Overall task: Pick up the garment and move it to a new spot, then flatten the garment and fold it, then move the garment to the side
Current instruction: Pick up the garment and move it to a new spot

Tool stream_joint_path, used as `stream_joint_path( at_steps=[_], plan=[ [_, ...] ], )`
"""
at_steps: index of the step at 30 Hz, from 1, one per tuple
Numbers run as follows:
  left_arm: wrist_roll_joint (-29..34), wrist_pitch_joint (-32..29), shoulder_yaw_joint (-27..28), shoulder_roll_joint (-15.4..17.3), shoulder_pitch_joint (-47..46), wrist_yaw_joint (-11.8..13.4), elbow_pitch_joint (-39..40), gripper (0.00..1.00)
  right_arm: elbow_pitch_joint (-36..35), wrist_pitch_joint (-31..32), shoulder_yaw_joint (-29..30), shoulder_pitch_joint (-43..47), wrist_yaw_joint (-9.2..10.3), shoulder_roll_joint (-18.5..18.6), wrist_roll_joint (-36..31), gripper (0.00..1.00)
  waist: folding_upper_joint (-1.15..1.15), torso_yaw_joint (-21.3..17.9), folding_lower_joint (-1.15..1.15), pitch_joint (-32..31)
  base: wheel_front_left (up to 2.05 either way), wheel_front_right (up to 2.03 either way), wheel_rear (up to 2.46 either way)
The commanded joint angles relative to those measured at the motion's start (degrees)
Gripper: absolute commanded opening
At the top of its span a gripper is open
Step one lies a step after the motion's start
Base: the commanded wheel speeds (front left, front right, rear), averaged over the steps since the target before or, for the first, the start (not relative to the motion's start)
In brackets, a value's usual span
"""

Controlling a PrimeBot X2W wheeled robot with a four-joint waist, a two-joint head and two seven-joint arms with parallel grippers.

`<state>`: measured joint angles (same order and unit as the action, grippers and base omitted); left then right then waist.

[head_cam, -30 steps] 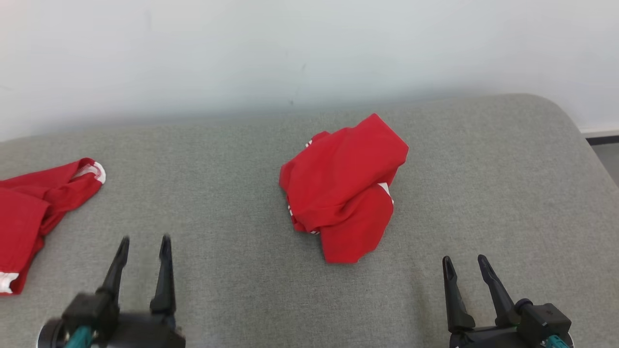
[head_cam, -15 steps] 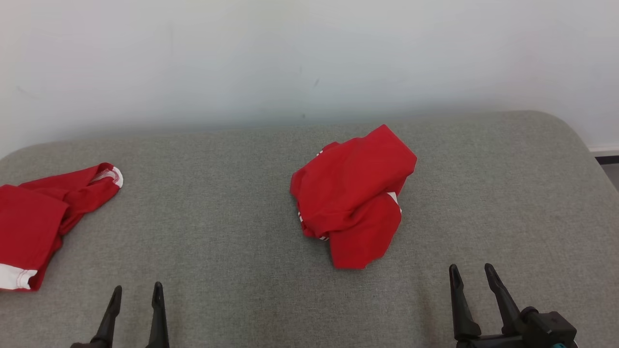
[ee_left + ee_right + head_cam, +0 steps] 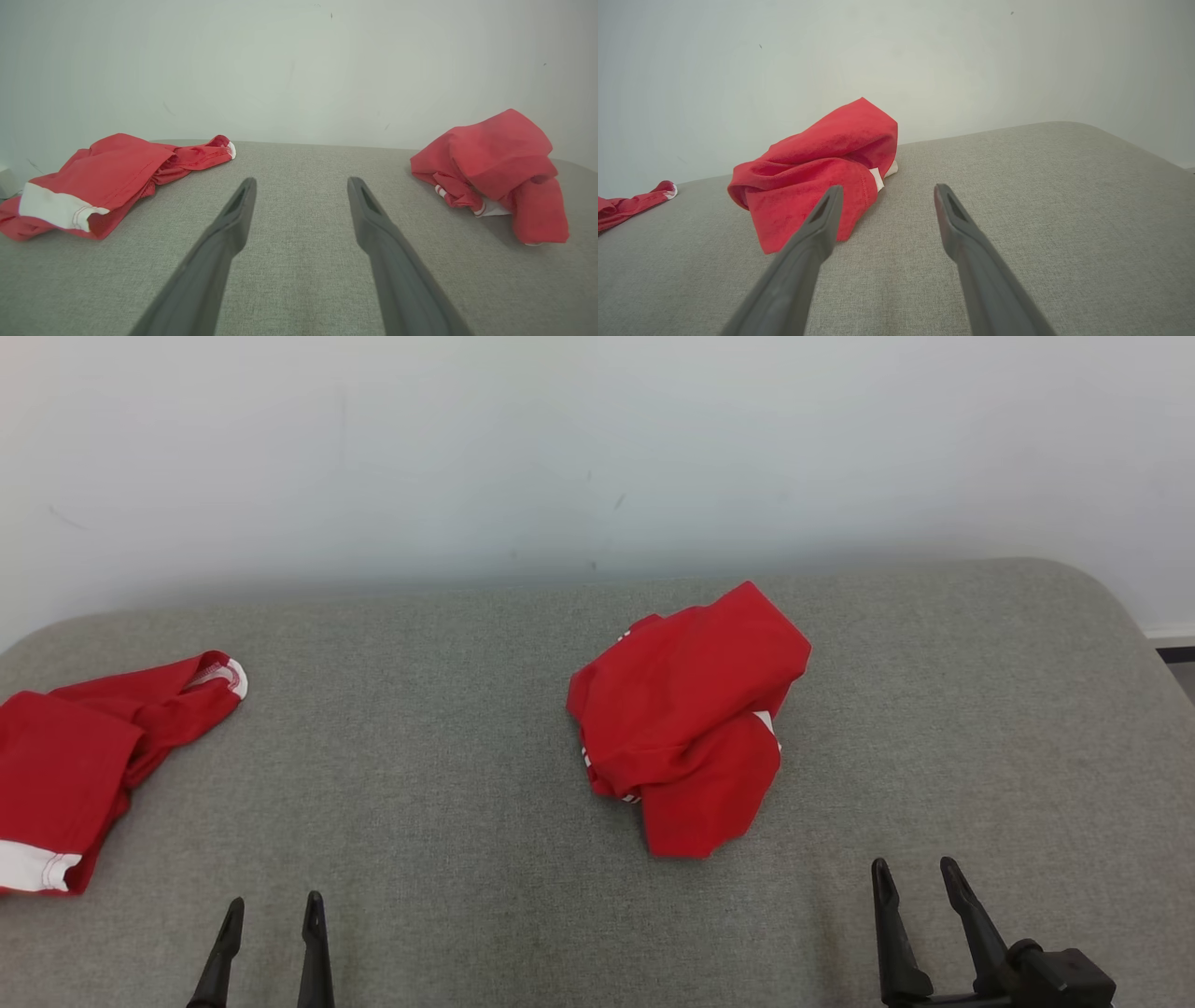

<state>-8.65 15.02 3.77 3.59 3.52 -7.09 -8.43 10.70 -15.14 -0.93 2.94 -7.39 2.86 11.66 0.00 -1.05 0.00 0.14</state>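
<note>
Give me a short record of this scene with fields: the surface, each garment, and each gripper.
surface: grey cushion
crumpled red garment: bunched near the middle, white trim showing, untouched
second red garment: lying at the robot's left edge, white band showing
left gripper: open, empty, over bare cushion
right gripper: open, empty, near the crumpled garment, not touching

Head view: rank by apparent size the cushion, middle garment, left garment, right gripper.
1. cushion
2. middle garment and left garment: alike; the left one is cut by the frame edge
3. right gripper
</note>
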Motion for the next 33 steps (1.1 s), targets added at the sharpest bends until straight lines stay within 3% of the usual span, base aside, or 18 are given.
stream_joint_path(
  at_steps=[1,33],
  plan=[
    [0.6,0.1,0.1,-0.3,0.6,-0.2,0.1,1.0,0.0,-0.1,0.1,0.6,-0.2,0.0,-0.3,1.0,0.0,0.1,0.0,0.1,0.0,0.0,0.0],
    [0.9,0.1,0.3,-0.8,-0.6,-0.4,-0.8,1.0,0.4,-0.1,-0.5,0.0,-0.2,0.0,-0.4,1.0,0.0,0.8,0.0,0.4,0.0,0.0,0.0]
  ],
)
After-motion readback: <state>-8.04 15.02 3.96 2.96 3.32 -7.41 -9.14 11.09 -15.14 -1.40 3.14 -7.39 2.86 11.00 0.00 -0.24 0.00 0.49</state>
